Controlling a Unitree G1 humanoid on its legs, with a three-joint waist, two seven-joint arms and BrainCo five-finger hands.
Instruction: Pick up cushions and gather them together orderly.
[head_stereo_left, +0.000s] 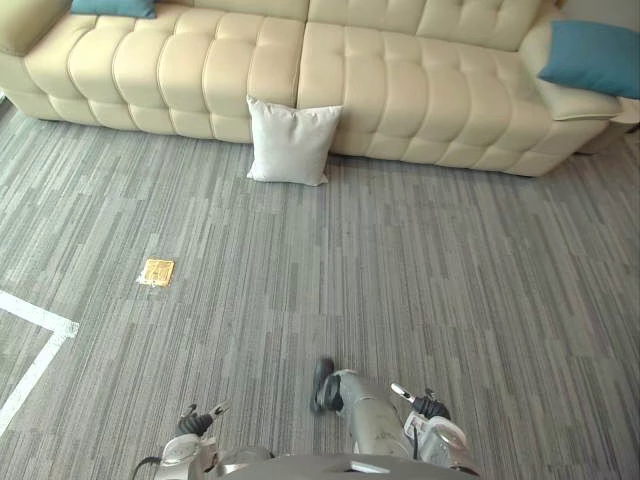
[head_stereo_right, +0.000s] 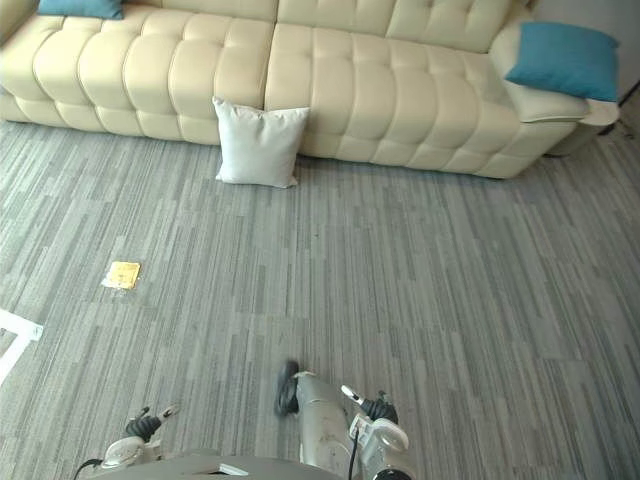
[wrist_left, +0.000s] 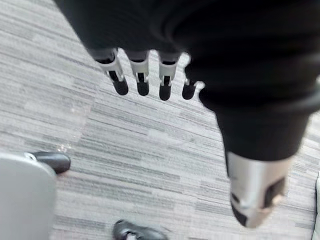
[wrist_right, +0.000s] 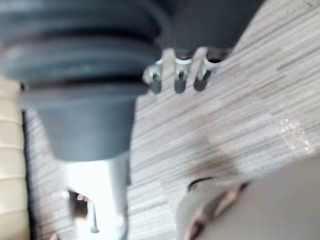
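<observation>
Where the carpet (head_stereo_left: 420, 280) meets the sofa (head_stereo_left: 400, 90), we see a white cushion (head_stereo_left: 292, 140) standing upright on the floor. Its back leans against the sofa's front, roughly below the seam between the two seat sections. Two more cushions lie on the sofa itself. The left teal cushion (head_stereo_left: 113, 7) sits at the far left end of the seat, cut off by the picture's edge. The right teal cushion (head_stereo_left: 592, 55) rests on the armrest (head_stereo_left: 575, 100) at the far right end. All three are well apart, with the white one between the teal pair and lower than both.

On the carpet, to our left and nearer to us than the white cushion, a small yellow square (head_stereo_left: 157, 271) lies flat. Farther left, white tape (head_stereo_left: 40, 335) marks an angled line on the floor.

Our left hand (wrist_left: 165, 75) hangs over bare carpet with its fingers (wrist_left: 119, 75) straight and side by side and the thumb (wrist_left: 255, 195) held apart from them; it is empty. Our right hand (wrist_right: 177, 75) likewise hangs above the carpet, fingers loose and empty, and a strip of the sofa shows at the edge of its wrist view. Neither hand touches a cushion.
</observation>
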